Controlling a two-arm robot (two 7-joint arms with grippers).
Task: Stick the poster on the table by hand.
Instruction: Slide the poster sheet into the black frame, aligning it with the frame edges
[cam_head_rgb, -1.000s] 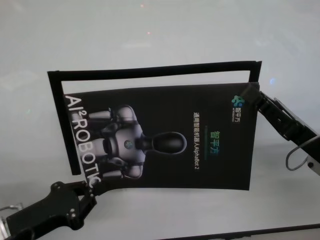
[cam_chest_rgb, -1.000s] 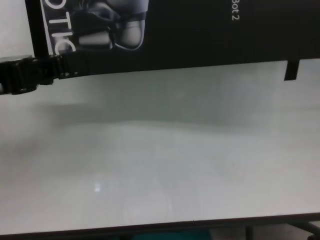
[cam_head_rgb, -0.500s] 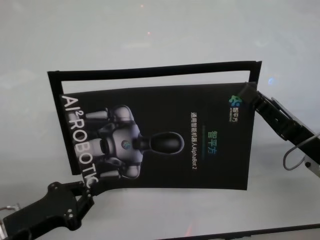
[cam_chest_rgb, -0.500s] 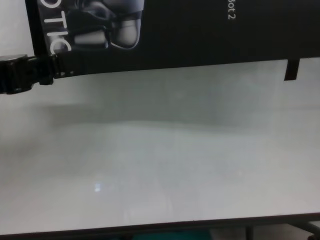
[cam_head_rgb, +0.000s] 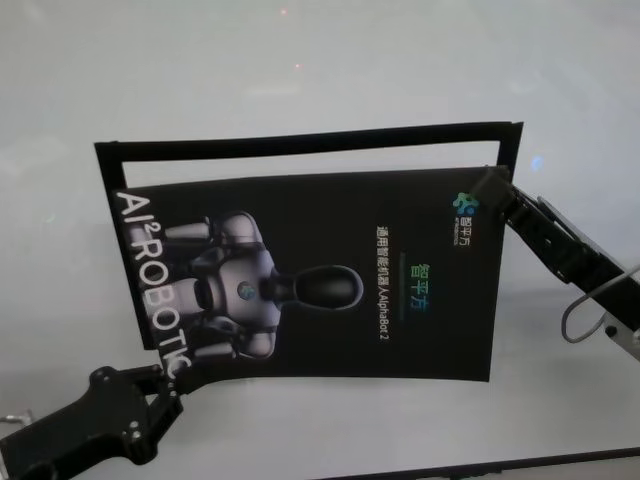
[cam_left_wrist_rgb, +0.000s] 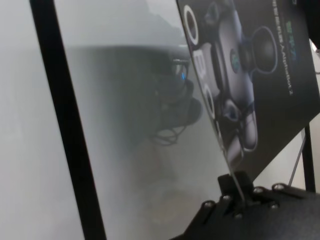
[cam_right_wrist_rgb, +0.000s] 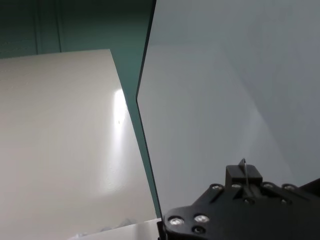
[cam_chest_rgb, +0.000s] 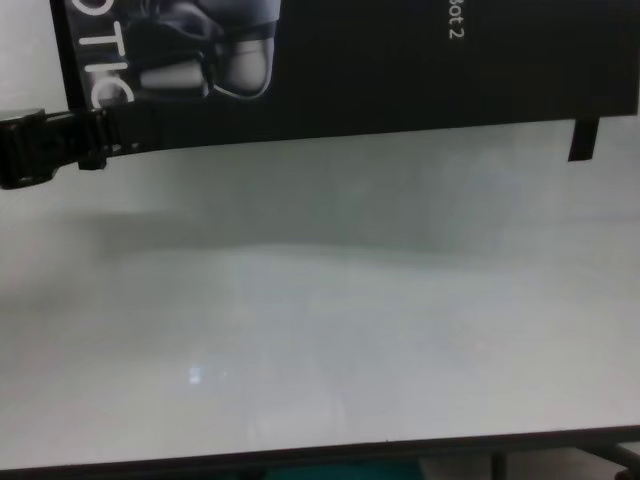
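- The left pincer (cam_head_rgb: 168, 392) is clamped on the poster's (cam_head_rgb: 330, 275) near corner, above the worktop (cam_head_rgb: 320, 60).
- The right pincer (cam_head_rgb: 492, 188) pinches the far corner.
- Both should go down together and keep it flat.
- The black strips (cam_head_rgb: 300, 142) frame its spot; open room lies all around.

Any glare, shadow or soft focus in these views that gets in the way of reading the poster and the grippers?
Head view: poster print legible, small light spots on the table. Chest view: soft shadow band under the poster, faint glare spot near the front. Left wrist view: left gripper pinches the poster edge, murky reflection beside it. Right wrist view: right gripper sharp, bright highlight behind.
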